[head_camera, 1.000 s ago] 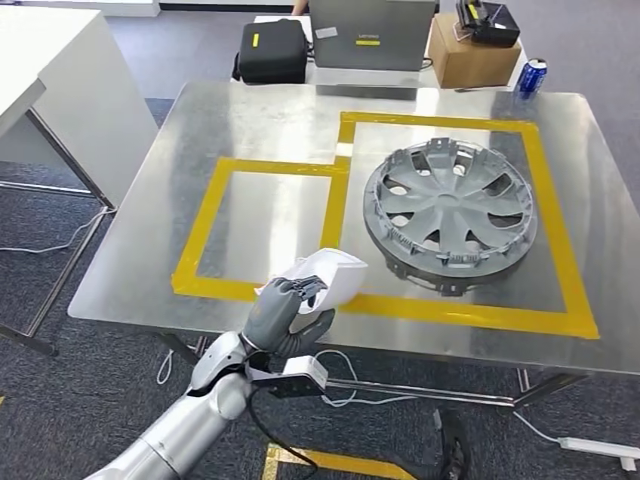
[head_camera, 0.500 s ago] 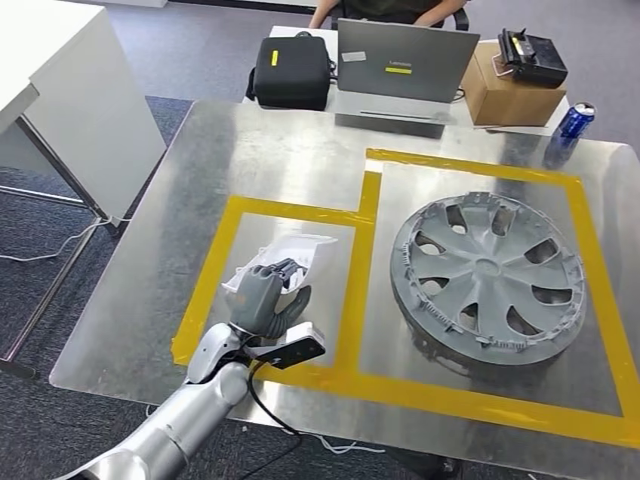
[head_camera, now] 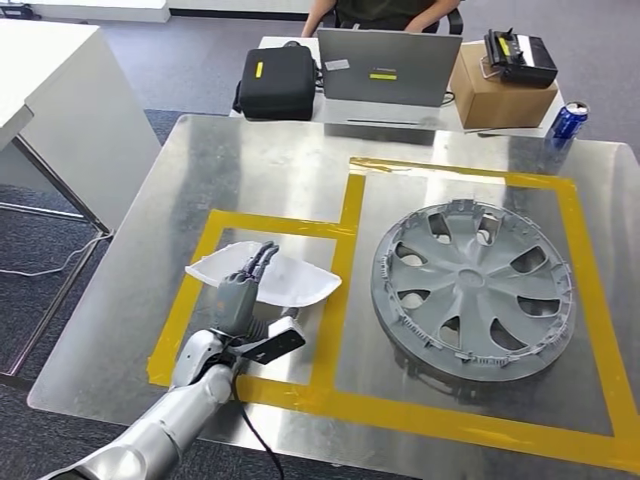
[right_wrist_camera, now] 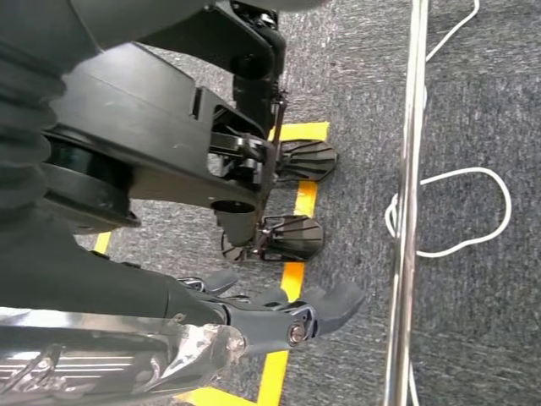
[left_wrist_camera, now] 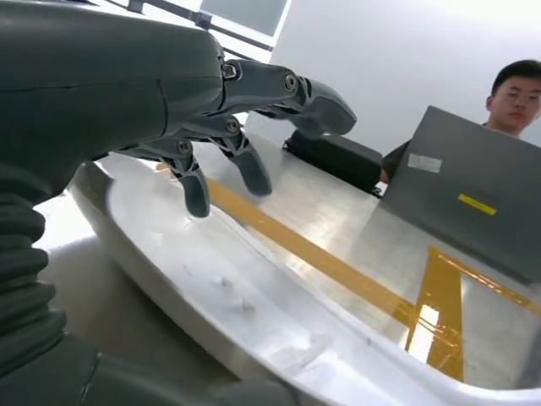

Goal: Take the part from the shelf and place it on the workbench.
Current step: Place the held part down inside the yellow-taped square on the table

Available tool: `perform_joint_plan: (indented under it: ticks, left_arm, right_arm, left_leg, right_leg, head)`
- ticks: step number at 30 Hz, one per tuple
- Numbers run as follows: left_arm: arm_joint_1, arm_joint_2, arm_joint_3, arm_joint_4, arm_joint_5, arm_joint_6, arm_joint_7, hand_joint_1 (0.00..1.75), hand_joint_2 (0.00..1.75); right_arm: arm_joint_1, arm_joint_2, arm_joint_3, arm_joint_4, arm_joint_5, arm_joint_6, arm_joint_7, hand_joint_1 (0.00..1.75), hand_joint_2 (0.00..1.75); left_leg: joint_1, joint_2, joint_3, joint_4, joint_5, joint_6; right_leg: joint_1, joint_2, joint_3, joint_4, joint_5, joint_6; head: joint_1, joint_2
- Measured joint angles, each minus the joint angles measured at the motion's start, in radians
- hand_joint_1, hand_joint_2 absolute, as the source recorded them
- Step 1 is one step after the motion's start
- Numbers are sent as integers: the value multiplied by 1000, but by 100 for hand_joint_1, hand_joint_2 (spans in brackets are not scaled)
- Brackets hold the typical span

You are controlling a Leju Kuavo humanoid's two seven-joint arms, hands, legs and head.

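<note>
The white curved part (head_camera: pixel 296 281) lies flat on the metal workbench (head_camera: pixel 249 170), inside the left yellow-taped square (head_camera: pixel 180 312). My left hand (head_camera: pixel 243 290) sits at its near edge with the fingers stretched out over it. In the left wrist view the dark fingers (left_wrist_camera: pixel 248 165) are spread and lifted just above the part's (left_wrist_camera: pixel 255 313) white surface, and the thumb (left_wrist_camera: pixel 160 385) lies low at its near rim. My right hand (right_wrist_camera: pixel 274 313) hangs beside the bench with straight fingers and nothing in it.
A grey hubcap (head_camera: pixel 472 290) fills the right taped square. Behind the bench are a black case (head_camera: pixel 275 80), a laptop (head_camera: pixel 389 65) with a person seated at it, a cardboard box (head_camera: pixel 506 95) and a blue can (head_camera: pixel 567 120). A white desk (head_camera: pixel 60 110) stands at the left.
The camera has shifted. My left hand carried the part from the bench's front edge into the left taped square. Its fingers, curled on the part before, are now straightened above it.
</note>
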Motion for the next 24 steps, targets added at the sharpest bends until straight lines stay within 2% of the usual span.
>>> perform_joint_plan:
  ticks: [3, 6, 7, 9, 10, 11, 13, 14, 15, 16, 17, 19, 20, 21, 24]
  left_arm:
    - [-14, -4, 10, 3, 0, -1, -1, 0, 0]
    - [-28, -10, 16, 3, 8, 0, -17, 0, 0]
    - [-31, -11, 20, 3, 19, -3, -31, 0, 0]
    - [-33, -16, 27, 1, 52, -8, -68, 0, 0]
    - [-34, -19, 31, -1, 67, -8, -88, 0, 0]
    - [-35, -22, 34, -4, 77, -5, -104, 0, 0]
    - [-31, -25, 40, -10, 94, 0, -129, 0, 0]
    - [-26, -25, 43, -14, 103, 1, -137, 0, 0]
    - [-21, -25, 45, -18, 112, 2, -144, 0, 0]
    - [-16, -25, 49, -22, 121, 2, -150, 0, 0]
    - [-13, -25, 51, -28, 129, 2, -154, 0, 0]
    - [-5, -22, 58, -45, 145, 2, -163, 0, 0]
    - [-1, -20, 63, -57, 154, 2, -169, 0, 0]
    - [5, -17, 69, -70, 165, 2, -176, 0, 0]
    - [31, -3, 92, -106, 226, -9, -213, 0, 0]
  right_arm:
    - [-14, 0, 5, 0, 0, 0, 0, 0, 0]
    - [-22, 0, 7, 0, -1, 1, 0, 0, 0]
    - [-24, 0, 8, 0, -2, 1, 0, 0, 0]
    - [-28, 0, 11, -1, -4, 1, 0, 0, 0]
    - [-29, 0, 13, -2, -4, 1, -1, 0, 0]
    - [-31, 0, 14, -2, -5, 1, -1, 0, 0]
    - [-33, 0, 16, -3, -7, 1, -2, 0, 0]
    - [-34, 0, 16, -3, -10, 1, -2, 0, 0]
    - [-35, 0, 16, -3, -12, 1, -2, 0, 0]
    - [-35, 0, 16, -3, -16, 1, -4, 0, 0]
    - [-35, 0, 16, -3, -19, 1, -5, 0, 0]
    - [-36, 1, 17, -4, -25, 3, -9, 0, 0]
    - [-37, 3, 17, -4, -27, 5, -10, 0, 0]
    - [-38, 4, 18, -4, -31, 7, -11, 0, 0]
    - [-38, 6, 19, -5, -43, 2, -12, 0, 0]
  left_leg:
    - [3, 0, 2, -1, 1, -4]
    - [7, 0, 1, -2, 2, -19]
    - [6, 0, 1, -2, 3, -18]
    - [10, 2, 9, -19, 13, -8]
    - [14, 4, 15, -31, 21, -2]
    - [19, 7, 20, -42, 28, 0]
    - [26, 10, 19, -45, 31, -1]
    - [29, 11, 18, -43, 31, -4]
    - [33, 11, 16, -39, 30, -8]
    - [38, 11, 14, -33, 28, -15]
    - [46, 10, 10, -24, 24, -24]
    - [60, 7, -3, 2, 14, -47]
    - [63, 5, -12, 16, 10, -58]
    - [63, 3, -21, 29, 7, -67]
    - [62, 1, -38, 48, 9, -80]
  right_leg:
    - [5, -1, 2, 0, 0, -11]
    - [7, -1, 3, -1, 3, -16]
    - [6, 0, 4, -4, 6, -14]
    - [7, -1, 4, -9, 8, -7]
    - [8, -2, -4, 5, -2, -2]
    - [9, -4, -20, 38, -22, 3]
    - [1, -9, -77, 158, -81, 15]
    - [-5, -11, -105, 216, -101, 24]
    - [-10, -12, -122, 251, -105, 32]
    - [-16, -13, -122, 249, -88, 42]
    - [-23, -14, -104, 211, -55, 53]
    - [-34, -10, -45, 97, -2, 79]
    - [-36, -3, -29, 64, 9, 80]
    - [-36, 3, -25, 54, 4, 72]
    - [-34, 8, -48, 78, -4, 22]
  head:
    - [0, 0]
    - [1, 0]
    - [1, 0]
    - [0, 0]
    - [1, 0]
    - [4, 0]
    - [9, 0]
    - [10, 0]
    - [10, 0]
    - [10, 0]
    - [10, 0]
    - [12, 0]
    - [15, 0]
    - [15, 0]
    - [7, 0]
